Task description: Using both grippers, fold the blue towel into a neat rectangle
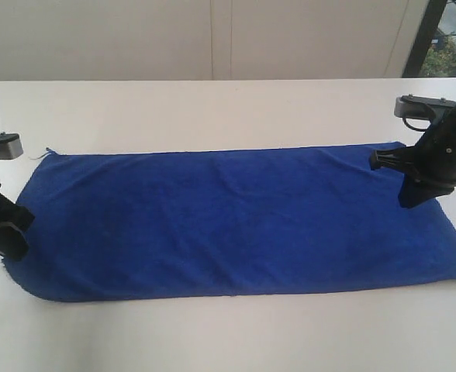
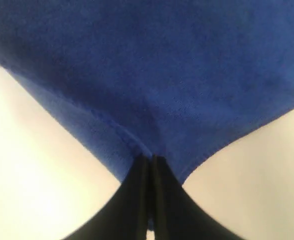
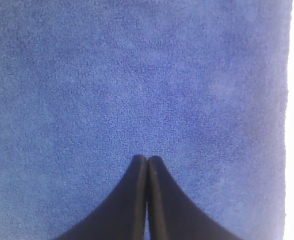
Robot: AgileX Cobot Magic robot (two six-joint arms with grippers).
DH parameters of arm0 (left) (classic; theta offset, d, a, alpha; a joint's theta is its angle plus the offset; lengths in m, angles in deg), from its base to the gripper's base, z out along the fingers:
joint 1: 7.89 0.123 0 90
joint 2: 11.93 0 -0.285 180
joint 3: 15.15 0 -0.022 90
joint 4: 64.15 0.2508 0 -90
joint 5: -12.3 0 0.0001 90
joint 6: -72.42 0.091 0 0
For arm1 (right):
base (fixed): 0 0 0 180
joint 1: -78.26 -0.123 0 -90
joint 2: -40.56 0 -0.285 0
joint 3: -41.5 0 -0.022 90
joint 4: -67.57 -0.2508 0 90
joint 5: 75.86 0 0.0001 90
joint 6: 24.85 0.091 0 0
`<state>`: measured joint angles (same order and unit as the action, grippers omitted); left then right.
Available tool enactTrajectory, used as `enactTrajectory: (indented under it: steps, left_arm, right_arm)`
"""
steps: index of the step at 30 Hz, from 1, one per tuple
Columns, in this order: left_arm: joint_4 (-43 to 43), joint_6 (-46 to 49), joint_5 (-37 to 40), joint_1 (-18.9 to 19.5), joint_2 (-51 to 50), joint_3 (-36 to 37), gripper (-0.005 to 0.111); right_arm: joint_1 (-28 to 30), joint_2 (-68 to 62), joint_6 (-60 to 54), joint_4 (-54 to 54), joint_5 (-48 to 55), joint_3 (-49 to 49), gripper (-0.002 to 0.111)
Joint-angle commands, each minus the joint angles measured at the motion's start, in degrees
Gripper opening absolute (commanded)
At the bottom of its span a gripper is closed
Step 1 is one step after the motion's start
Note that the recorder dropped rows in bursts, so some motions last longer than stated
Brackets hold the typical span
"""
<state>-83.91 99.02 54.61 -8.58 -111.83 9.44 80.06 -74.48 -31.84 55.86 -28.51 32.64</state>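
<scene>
Fabric of plain royal blue, the blue towel [image 1: 236,221] lies spread flat on the white table [image 1: 212,108], with faint creases and its near left corner rounded and drawn in. Both arms are cut off by the exterior view's edges. Whether the right tips touch the cloth cannot be made out. The left gripper [image 2: 150,159] slants low at that near left corner, fingers pinched on the towel's hem. The right gripper [image 3: 147,159] points steeply down over the towel's far right part, fingers pressed together, holding nothing.
</scene>
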Motion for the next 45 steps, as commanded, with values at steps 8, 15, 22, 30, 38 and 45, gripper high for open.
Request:
enactTrajectory:
  steps: [8,15,22,30,38,45]
  left_arm:
    - [4.81,-0.33,2.28,0.03,0.62,-0.14,0.0]
    - [4.81,-0.33,2.06,0.03,0.62,-0.14,0.022]
    - [4.81,-0.33,0.58,0.03,0.76,-0.65,0.052]
    - [4.81,-5.33,0.77,0.03,0.76,-1.19,0.014]
    - [2.35,-8.26,-1.63,0.03,0.76,-1.19,0.0]
    - [2.24,-10.21,-3.26,0.03,0.76,-1.19,0.0]
  right_arm:
    - [-0.07,0.16,-0.52,-0.21,-0.07,0.24,0.0]
    - [-0.07,0.16,-0.52,-0.21,-0.07,0.24,0.0]
    - [-0.07,0.16,-0.52,-0.21,-0.18,0.24,0.0]
    - [-0.07,-0.07,-0.52,0.03,-6.86,1.98,0.0]
    - [0.03,-10.26,-0.38,1.67,-14.28,13.53,0.0]
    - [0.03,-17.63,-0.28,5.99,-17.98,18.26,0.0]
